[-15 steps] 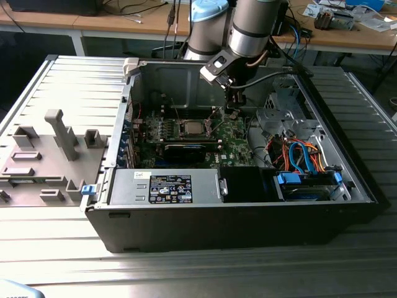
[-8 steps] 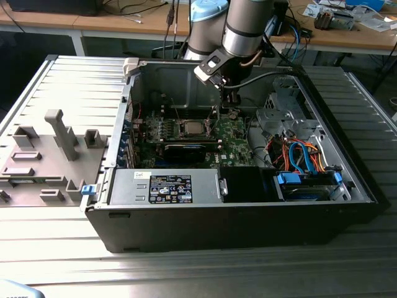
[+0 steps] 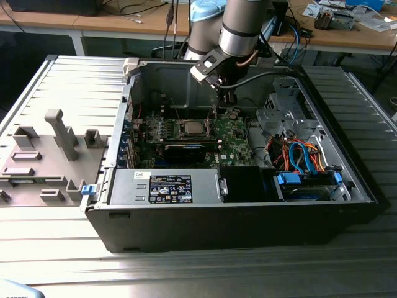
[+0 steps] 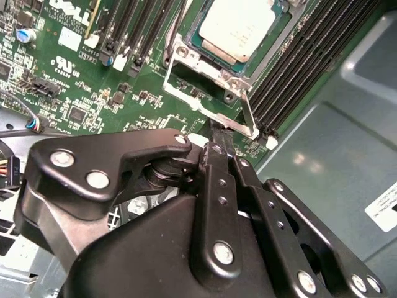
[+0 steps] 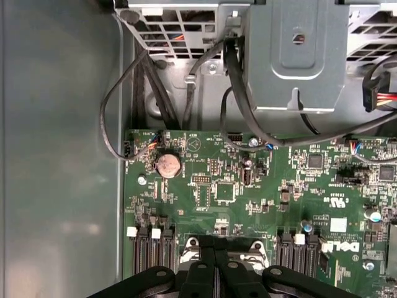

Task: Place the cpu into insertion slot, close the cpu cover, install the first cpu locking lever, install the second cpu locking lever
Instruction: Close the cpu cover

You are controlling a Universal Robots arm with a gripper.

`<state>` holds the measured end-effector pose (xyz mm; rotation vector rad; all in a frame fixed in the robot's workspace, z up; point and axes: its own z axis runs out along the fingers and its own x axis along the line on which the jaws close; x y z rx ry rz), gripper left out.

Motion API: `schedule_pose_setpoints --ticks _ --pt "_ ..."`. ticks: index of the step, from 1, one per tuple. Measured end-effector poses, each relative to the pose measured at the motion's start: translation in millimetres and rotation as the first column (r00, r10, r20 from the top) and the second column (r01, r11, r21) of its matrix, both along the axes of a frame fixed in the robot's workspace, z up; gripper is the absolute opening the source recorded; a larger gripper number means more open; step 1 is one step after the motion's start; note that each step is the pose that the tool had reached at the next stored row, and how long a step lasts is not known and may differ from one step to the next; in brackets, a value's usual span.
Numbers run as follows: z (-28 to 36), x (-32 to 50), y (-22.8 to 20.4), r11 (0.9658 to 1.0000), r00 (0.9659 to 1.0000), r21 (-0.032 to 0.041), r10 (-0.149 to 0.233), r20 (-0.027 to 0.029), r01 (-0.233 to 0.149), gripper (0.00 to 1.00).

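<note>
Closest to the lens in the second wrist view: the black gripper (image 4: 217, 133), fingers (image 4: 214, 186) pressed together, pinching nothing that can be seen. Hangs tip-down just beside the outer edge of the cpu cover (image 4: 192, 99); cannot tell whether touching. Just past the tips, that silver frame swung open off the socket, with green motherboard (image 4: 74, 74) visible through its window. Beyond, the cpu (image 4: 239, 28) seated flat in the insertion slot (image 4: 189, 57), metal top bare. Flanked on both sides by long black memory slots (image 4: 310, 62). Farther out, in the exterior view, reaches down into the open computer case (image 3: 217, 226). Holds there a power supply (image 3: 167, 186) along the near wall and a drive cage (image 3: 307, 183) toward the exterior view's right. Rests on a ribbed metal table (image 3: 186, 273), with a grey fixture tray (image 3: 43, 155) on the exterior view's left.
</note>
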<state>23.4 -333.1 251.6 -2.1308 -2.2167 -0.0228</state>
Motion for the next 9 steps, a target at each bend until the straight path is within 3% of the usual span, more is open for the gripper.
schedule_pose_setpoints --ticks 9 --pt "0.0 -16.1 0.0 1.0 1.0 0.0 0.0 0.0 0.0 0.11"
